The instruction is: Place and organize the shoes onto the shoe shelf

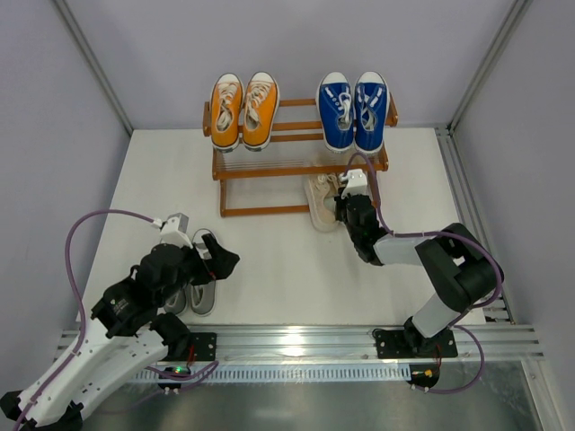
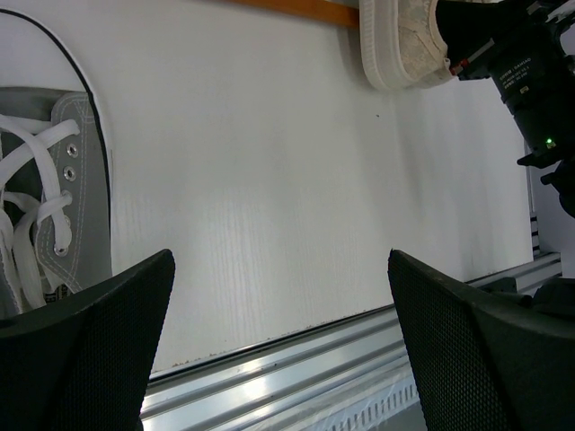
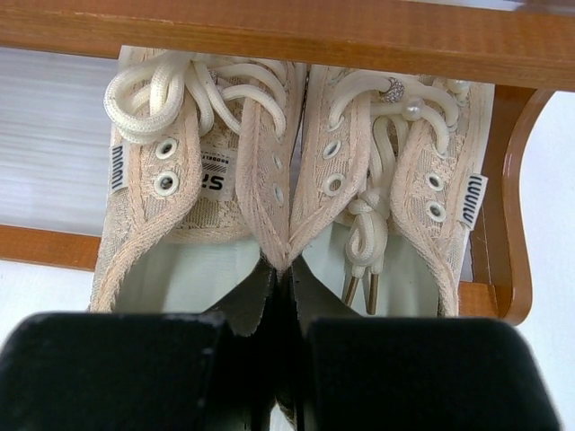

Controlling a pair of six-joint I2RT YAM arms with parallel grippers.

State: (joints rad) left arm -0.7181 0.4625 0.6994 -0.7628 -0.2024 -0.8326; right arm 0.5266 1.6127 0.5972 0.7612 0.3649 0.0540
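The orange pair (image 1: 243,109) and the blue pair (image 1: 353,109) stand on the top tier of the wooden shoe shelf (image 1: 269,171). My right gripper (image 1: 345,203) is shut on the cream pair (image 3: 287,171), pinching the two inner walls together, one finger inside each shoe; the toes are under the shelf's top rail (image 3: 287,31) at the lower tier's right end. The cream pair also shows in the top view (image 1: 322,199). My left gripper (image 2: 283,296) is open and empty, just right of the grey pair (image 1: 199,278), which lies on the table. One grey shoe (image 2: 54,206) shows in the left wrist view.
A metal rail (image 1: 296,341) runs along the table's near edge, close under my left gripper. The cell's walls and frame posts stand left, right and behind the shelf. The right arm (image 2: 521,63) shows at the top right of the left wrist view.
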